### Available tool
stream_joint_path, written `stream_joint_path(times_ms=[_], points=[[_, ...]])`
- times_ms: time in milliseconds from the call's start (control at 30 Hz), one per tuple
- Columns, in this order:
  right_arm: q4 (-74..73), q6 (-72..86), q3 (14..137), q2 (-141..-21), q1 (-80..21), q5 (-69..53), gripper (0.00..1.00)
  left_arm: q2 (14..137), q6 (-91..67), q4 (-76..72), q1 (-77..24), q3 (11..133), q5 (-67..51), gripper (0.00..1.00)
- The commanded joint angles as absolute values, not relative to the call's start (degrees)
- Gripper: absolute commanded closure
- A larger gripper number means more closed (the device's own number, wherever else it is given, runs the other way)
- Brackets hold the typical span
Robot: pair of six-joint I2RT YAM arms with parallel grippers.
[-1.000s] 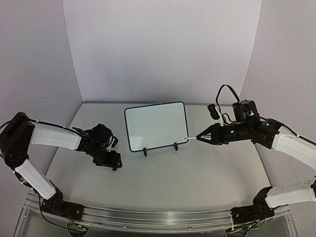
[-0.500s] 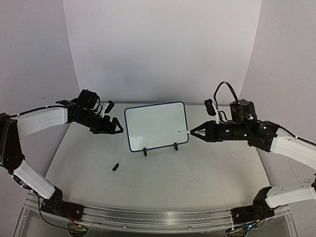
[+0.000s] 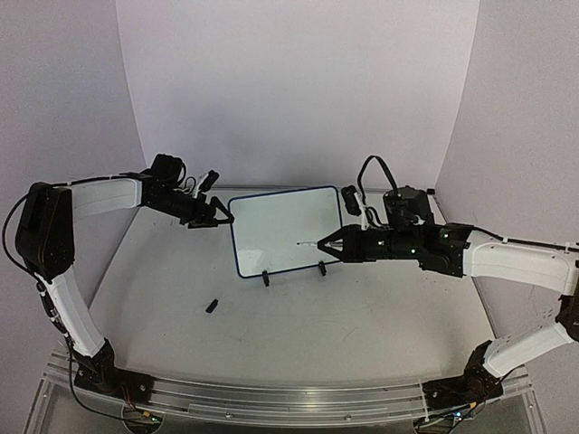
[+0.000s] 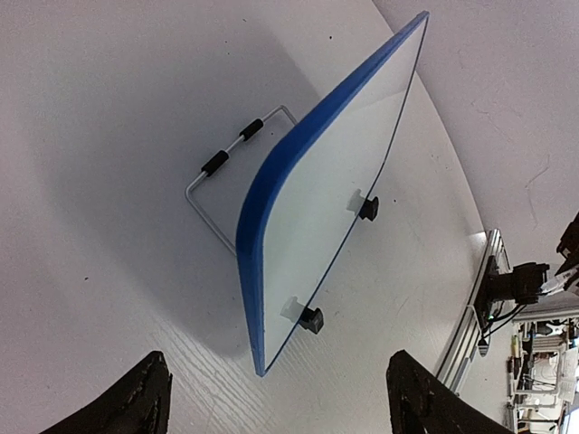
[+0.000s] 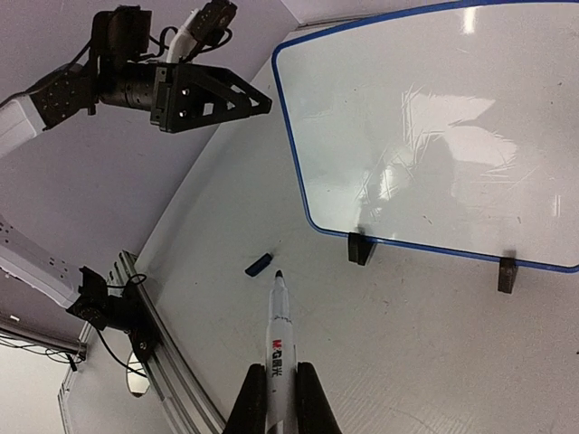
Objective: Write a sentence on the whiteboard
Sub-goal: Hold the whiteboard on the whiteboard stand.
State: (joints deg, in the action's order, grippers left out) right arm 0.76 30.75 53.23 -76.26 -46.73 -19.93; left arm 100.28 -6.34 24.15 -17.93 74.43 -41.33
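The whiteboard [image 3: 288, 231] stands tilted back on its two black clip feet [image 3: 265, 278] right between the two grippers, face plain white under streaks of glare. Over to the right gripper [image 3: 336, 244]: it's clamped tight on a white marker [image 3: 317, 243], uncapped, dark tip leading straight out ahead of the fingers. From overhead that tip sits over the lower right part of the board, but whether it touches can't be told; in the right wrist view the marker [image 5: 279, 348] points at the table just below the board's [image 5: 434, 127] lower corner, clear of the blue frame. A small dark cap [image 3: 212, 306] lies on the table beyond the marker tip and a little to one side of it, well apart from both grippers. Now the left gripper [image 3: 215, 217]: raised off the table, jaws spread wide, nothing between them, its fingertips just beside the board's upper left corner. Its wrist camera looks along the board's edge [image 4: 326, 208], and a wire stand [image 4: 222, 172] shows behind the board.
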Motion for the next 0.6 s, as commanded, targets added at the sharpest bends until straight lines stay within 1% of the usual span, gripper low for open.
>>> stream_joint_path(times_ms=[0, 167, 300, 467, 567], points=[[7.07, 31.60, 56.74, -78.08, -47.06, -18.93, 1.00, 103.39, -2.09, 22.50, -18.04, 80.08, -42.99, 0.20], [8.00, 31.72, 56.70, -78.49, -47.09, -18.90, 1.00, 107.20, -0.58, 22.90, -18.04, 82.63, -43.72, 0.22], [8.09, 31.22, 57.17, -78.72, -47.03, -19.10, 1.00, 108.32, 1.91, 21.59, -18.02, 83.24, -48.20, 0.26], [8.09, 30.66, 58.77, -80.83, -47.06, -19.22, 1.00, 109.53, 3.85, 21.17, -18.04, 83.84, -50.43, 0.41], [8.13, 30.50, 60.14, -82.91, -47.05, -18.52, 1.00, 109.60, 4.76, 21.65, -18.02, 83.78, -50.71, 0.47]])
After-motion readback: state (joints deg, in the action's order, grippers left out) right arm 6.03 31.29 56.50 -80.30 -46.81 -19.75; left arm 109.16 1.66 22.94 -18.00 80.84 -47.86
